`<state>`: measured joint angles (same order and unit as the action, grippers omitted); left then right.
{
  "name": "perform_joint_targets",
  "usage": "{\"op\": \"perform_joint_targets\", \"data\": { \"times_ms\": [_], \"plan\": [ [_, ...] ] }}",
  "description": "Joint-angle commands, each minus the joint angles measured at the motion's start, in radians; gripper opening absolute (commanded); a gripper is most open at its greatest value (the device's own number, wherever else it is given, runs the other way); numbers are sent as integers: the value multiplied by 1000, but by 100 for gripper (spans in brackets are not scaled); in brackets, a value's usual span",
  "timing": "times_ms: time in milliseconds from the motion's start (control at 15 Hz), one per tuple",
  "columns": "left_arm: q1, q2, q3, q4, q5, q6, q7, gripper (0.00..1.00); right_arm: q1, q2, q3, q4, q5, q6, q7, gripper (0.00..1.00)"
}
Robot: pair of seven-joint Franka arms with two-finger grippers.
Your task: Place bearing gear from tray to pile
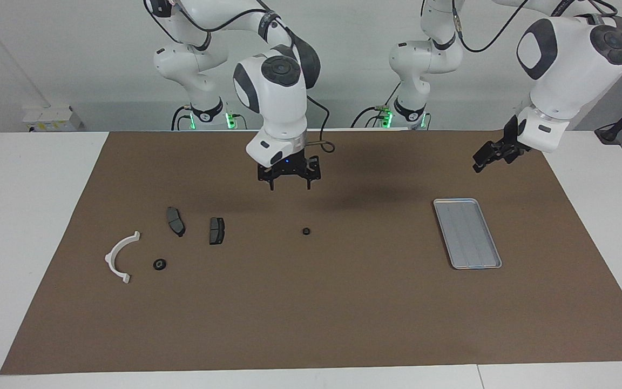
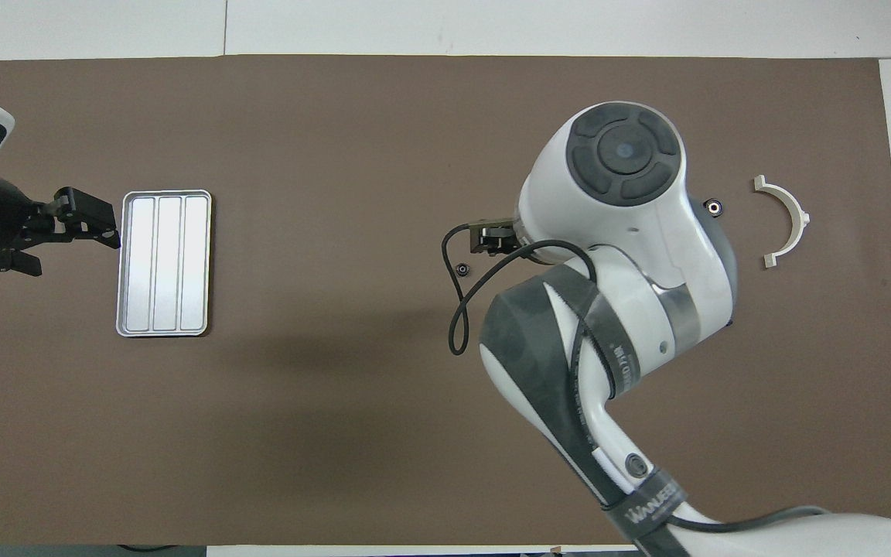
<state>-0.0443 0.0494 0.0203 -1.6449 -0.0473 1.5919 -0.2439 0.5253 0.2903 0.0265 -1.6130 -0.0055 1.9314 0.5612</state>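
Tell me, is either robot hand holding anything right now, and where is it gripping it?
Nothing is held. The right gripper hangs open over the mat, and the left gripper is open in the air near the tray.

Two glossy white jointed robot arms are showing dark grey trim.
Round dark grey caps are covering the joints, and a dark grey strap is bearing white lettering. Black cables are looping along both arms. Green lights are glowing at the bases. Black two-finger grippers are ending each arm; a small blue light is shining on one.
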Motion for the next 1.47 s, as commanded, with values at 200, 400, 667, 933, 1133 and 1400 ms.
{"op": "perform_joint_targets", "data": {
  "times_ms": [200,400,667,933,1133,1400],
  "plan": [
    [83,-32,-71,-32,11,-6,53,100,13,116,-5,-24,-4,147,9,100],
    [81,-36,-71,-32,12,-9,58,100,28,159,-7,-24,-7,184,9,100],
    [73,-63,-74,-55,11,-39,60,100,30,197,-7,-30,-10,221,8,100],
    [69,-79,-74,-88,11,-33,61,100,25,199,-7,-84,-11,284,-4,100],
    [67,-86,-74,-89,12,-35,92,100,21,205,-7,-105,-11,314,-12,99],
    [72,-91,-71,-113,12,16,101,100,22,228,-7,-108,-11,345,-9,97]
  ]
}}
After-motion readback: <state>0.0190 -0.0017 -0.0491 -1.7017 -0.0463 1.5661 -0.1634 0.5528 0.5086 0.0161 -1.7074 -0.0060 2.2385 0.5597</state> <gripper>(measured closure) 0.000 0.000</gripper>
